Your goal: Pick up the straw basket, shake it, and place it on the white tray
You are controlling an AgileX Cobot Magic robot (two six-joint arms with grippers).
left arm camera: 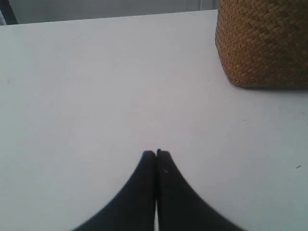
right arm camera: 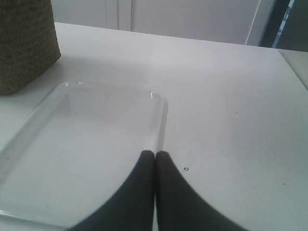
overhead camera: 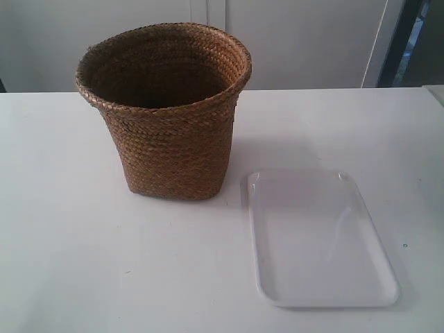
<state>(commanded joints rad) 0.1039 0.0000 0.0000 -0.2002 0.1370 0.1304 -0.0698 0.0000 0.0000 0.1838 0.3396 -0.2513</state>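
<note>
Clenched shut and empty for the left hand [left arm camera: 156, 153], low over bare tabletop [left arm camera: 72, 96], with the straw basket [left arm camera: 264, 43] upright and well apart. Likewise clenched on nothing for the right hand [right arm camera: 155, 153], at the rim of the white tray [right arm camera: 86, 134]. Straw basket just beside the white tray's far corner, not on it; open tabletop toward the near edge.

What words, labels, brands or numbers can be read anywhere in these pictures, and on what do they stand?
None: no writing shows in any view.
The straw basket shows only plain weave.
The white tray is blank.
The table has only tiny dark specks, not letters.
</note>
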